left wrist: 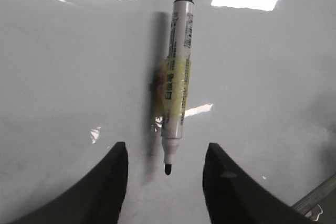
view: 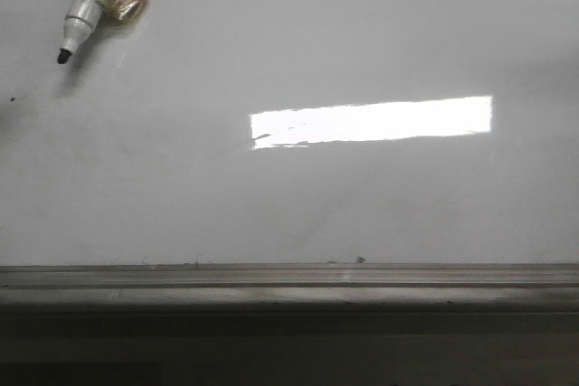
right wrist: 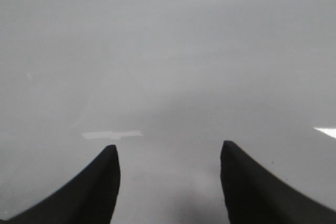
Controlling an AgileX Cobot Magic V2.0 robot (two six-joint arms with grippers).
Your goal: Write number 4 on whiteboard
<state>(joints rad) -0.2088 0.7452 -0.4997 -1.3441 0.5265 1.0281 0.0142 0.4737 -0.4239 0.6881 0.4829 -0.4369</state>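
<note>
White board (view: 289, 205) lies blank before me, no 4 drawn yet. The marker (left wrist: 176, 72) rests flat on it, uncapped, tip towards my left tool (left wrist: 165, 182), whose fingers stand apart on either side, not touching. My right tool (right wrist: 168, 182) is also apart, holding nothing. I judge I should close squarely on the taped barrel, keeping the tip free.

1. The left end effector (left wrist: 165, 179) has its two dark fingers (left wrist: 107, 192) spread wide apart.
2. The right end effector (right wrist: 169, 182) is spread wide too, with nothing between its fingers (right wrist: 247, 187).
</note>
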